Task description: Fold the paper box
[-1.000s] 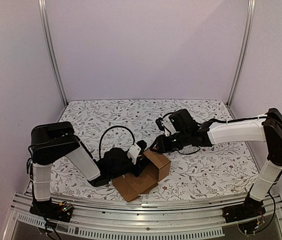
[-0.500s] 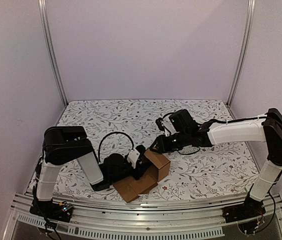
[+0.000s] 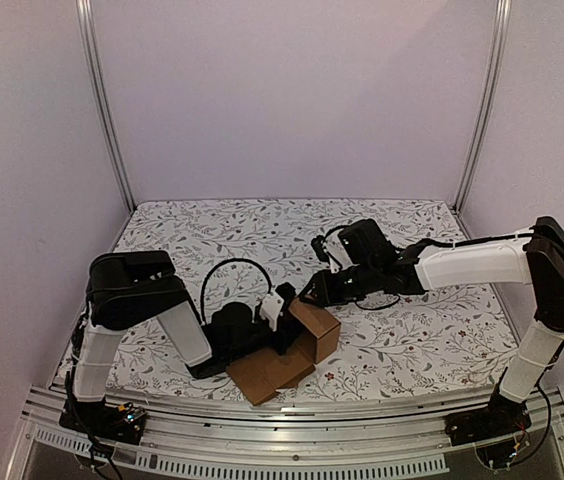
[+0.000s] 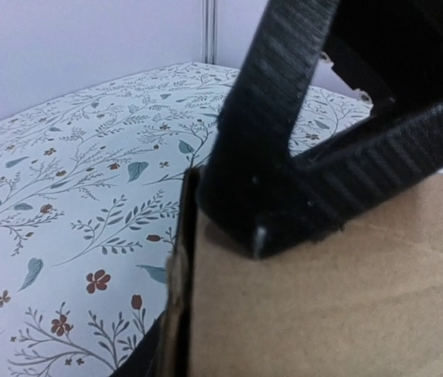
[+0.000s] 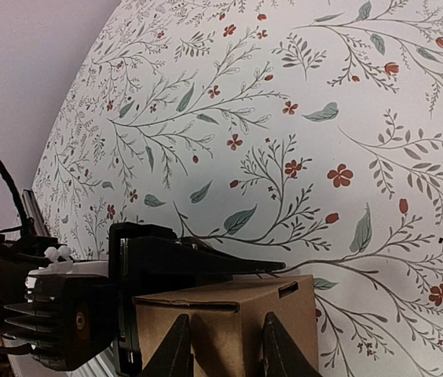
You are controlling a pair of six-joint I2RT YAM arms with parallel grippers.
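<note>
The paper box (image 3: 307,340) is a brown carton with a flat flap spread toward the table's near edge. My left gripper (image 3: 284,325) is at its open left side. In the left wrist view a cardboard panel (image 4: 324,298) fills the lower right, its broad face showing under one dark finger (image 4: 133,358). The other finger is hidden, so the gap does not show. My right gripper (image 3: 312,293) meets the box's far top corner. In the right wrist view the right gripper (image 5: 228,345) stands open, its tips against the box (image 5: 229,310). The left arm's long finger (image 5: 206,263) lies behind the top edge.
The floral tablecloth (image 3: 262,235) covers the table. A black cable (image 3: 230,265) loops above the left wrist. Aluminium rails (image 3: 262,425) run along the near edge, and upright posts (image 3: 102,100) stand at the back corners.
The left arm's elbow has swung inward and its upper link now stands closer to the box. The left gripper stays at the box. Box and right arm have barely moved.
</note>
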